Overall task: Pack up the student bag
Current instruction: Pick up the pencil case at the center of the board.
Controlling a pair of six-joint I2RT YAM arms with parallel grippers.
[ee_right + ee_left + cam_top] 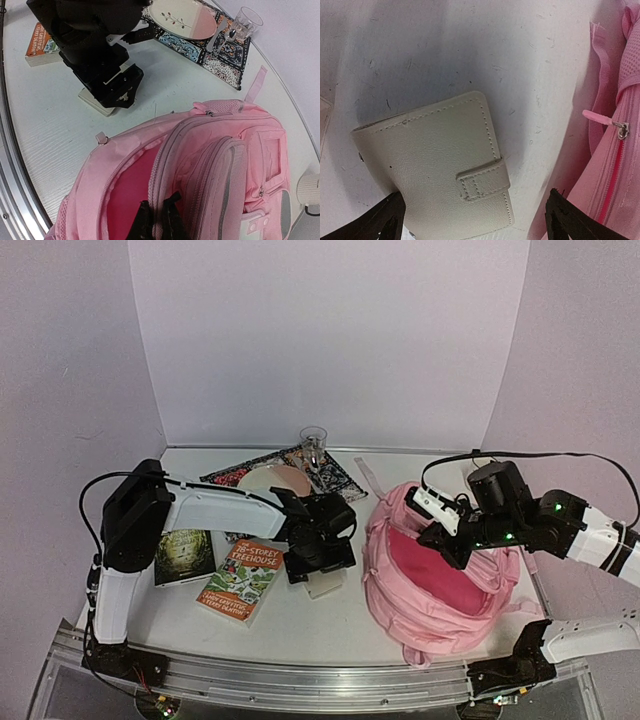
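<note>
The pink student bag (430,612) lies at the right with its main compartment open, showing a darker pink lining (440,575). My right gripper (450,538) is shut on the rim of that opening; in the right wrist view the fingers (157,223) pinch the zipper edge of the bag (220,165). My left gripper (320,552) is open and hovers low over a cream wallet (325,587) just left of the bag. In the left wrist view the wallet (440,165) lies between the spread fingertips (385,220), and the bag's edge (620,165) shows at the right.
Two books lie at the left: an orange-green one (238,578) and a dark one (184,555). Behind them a patterned placemat (335,475) holds a plate (272,480), with a glass (313,440) at the back. The table's metal front rail (300,680) runs along the near edge.
</note>
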